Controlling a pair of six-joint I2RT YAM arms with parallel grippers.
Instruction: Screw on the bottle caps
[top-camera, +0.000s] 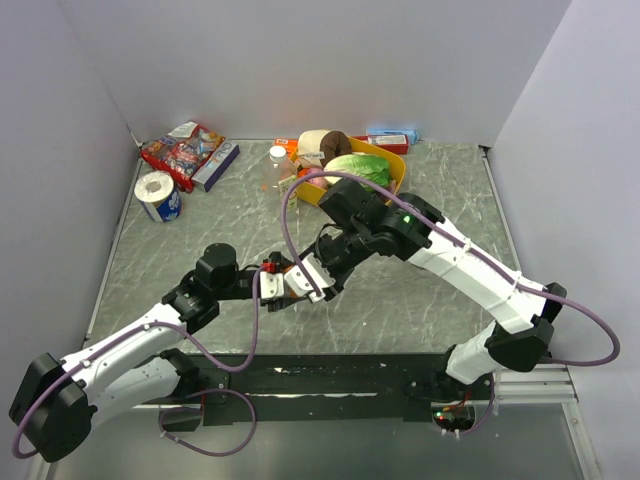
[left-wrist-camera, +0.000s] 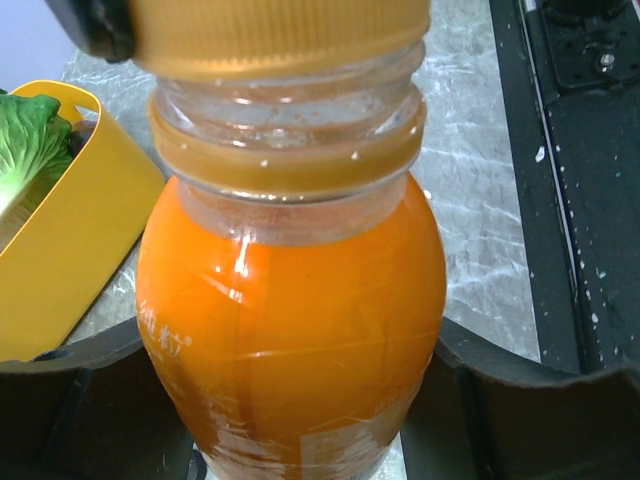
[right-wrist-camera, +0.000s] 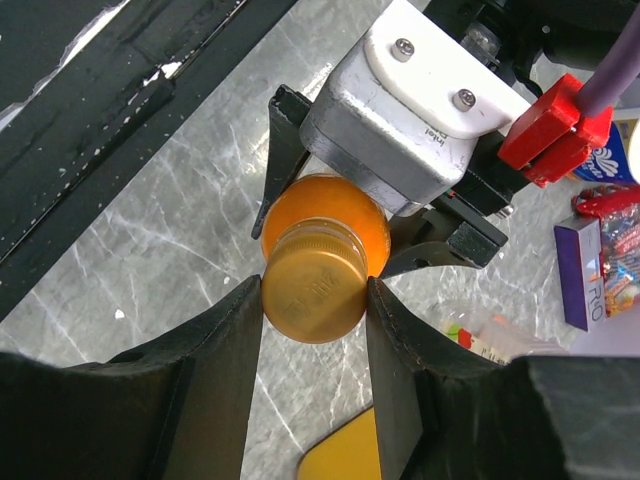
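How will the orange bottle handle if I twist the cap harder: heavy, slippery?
Probably heavy for its size: the orange bottle looks full to the shoulder. Its glossy skin may let it spin in the left hand if the right hand twists the cap hard.

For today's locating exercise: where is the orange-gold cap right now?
In the right wrist view, the orange-gold cap sits atop the orange drink bottle, pinched by the right gripper; the left gripper holds the bottle mid-table, near the yellow tray.
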